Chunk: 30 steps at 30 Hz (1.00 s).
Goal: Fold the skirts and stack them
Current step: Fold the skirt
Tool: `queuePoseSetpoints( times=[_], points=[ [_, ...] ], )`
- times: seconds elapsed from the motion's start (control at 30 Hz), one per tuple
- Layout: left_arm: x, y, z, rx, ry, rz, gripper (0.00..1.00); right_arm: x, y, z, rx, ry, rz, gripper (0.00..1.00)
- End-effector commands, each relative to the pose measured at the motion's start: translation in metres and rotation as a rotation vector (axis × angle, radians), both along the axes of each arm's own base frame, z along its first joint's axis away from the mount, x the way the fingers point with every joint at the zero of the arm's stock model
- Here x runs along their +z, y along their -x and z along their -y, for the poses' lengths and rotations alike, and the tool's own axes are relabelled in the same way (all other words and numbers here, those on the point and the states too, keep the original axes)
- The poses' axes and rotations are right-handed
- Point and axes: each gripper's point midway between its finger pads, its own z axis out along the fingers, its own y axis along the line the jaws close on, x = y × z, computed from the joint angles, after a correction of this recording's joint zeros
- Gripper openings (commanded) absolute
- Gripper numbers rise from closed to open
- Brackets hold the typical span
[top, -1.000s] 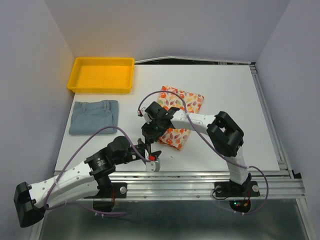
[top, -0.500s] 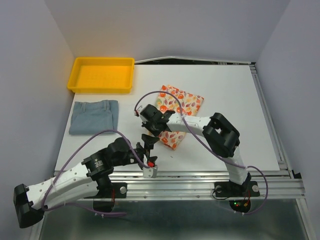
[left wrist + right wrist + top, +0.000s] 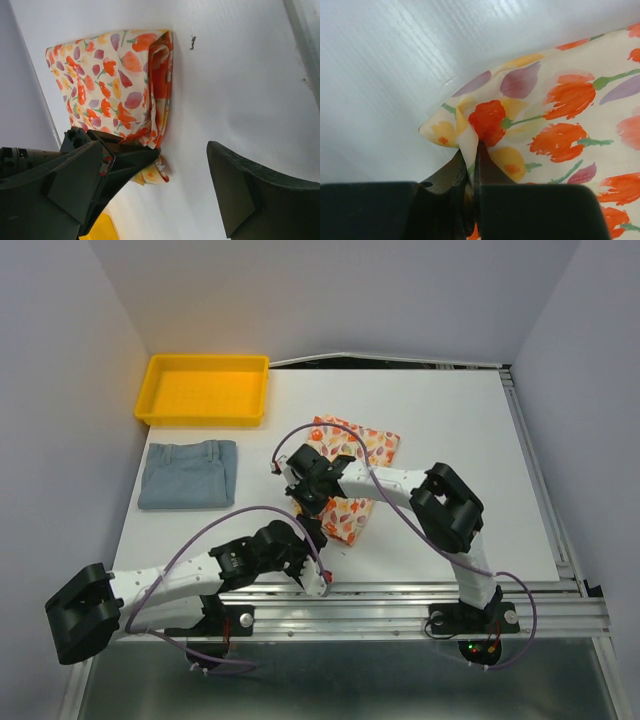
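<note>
The floral skirt [image 3: 365, 445] lies folded near the middle of the worktop [image 3: 450, 440], with one corner lifted off the surface. The right fingers [image 3: 490, 176] are clenched on that corner, a small peak of cream cloth with a red flower squeezed between them. How far the cloth runs down between the tips is hidden by the fingers themselves. From above, the right arm [image 3: 390, 480] crosses this skirt and covers its middle, so only its far part and a near flap show. The right wrist view cuts the print off at the frame edge. In the left wrist view the folded layers show along one side of the skirt, and the dark body of the right gripper hides the pinched end. The left fingers [image 3: 260, 195] are on the near side of the floral skirt, released and spread wide with nothing between them. A small dark speck [image 3: 192, 42] lies on the worktop just beside the skirt, too small to identify. The denim skirt [image 3: 188, 473] lies folded flat, well apart to the left of the floral skirt. The yellow tray [image 3: 200, 421] is farther off, on the far left beyond it.
</note>
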Motion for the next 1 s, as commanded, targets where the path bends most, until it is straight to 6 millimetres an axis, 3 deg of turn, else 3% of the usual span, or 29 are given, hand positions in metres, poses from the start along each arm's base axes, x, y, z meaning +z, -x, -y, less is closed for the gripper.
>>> queuePoseSetpoints(
  times=[0.0, 0.17, 0.53, 0.73, 0.83, 0.97],
  points=[
    [0.019, -0.026, 0.015, 0.047, 0.08, 0.144, 0.98, 0.016, 0.025, 0.002, 0.03, -0.044, -0.116, 0.01],
    [0.014, -0.028, 0.018, 0.028, 0.093, 0.182, 0.98, 0.023, 0.038, -0.002, 0.03, -0.091, -0.203, 0.01],
    [-0.012, -0.032, 0.026, -0.019, 0.022, 0.174, 0.98, 0.029, 0.039, -0.004, 0.035, -0.124, -0.255, 0.01],
    [-0.023, -0.047, 0.029, 0.003, -0.013, 0.173, 0.98, 0.033, 0.04, -0.003, 0.036, -0.141, -0.273, 0.01],
    [-0.022, -0.056, 0.036, 0.013, -0.015, 0.175, 0.93, 0.034, 0.042, -0.004, 0.042, -0.145, -0.283, 0.01],
    [-0.027, -0.059, 0.034, 0.028, -0.045, 0.17, 0.65, 0.034, 0.043, -0.002, 0.039, -0.142, -0.286, 0.01]
  ],
)
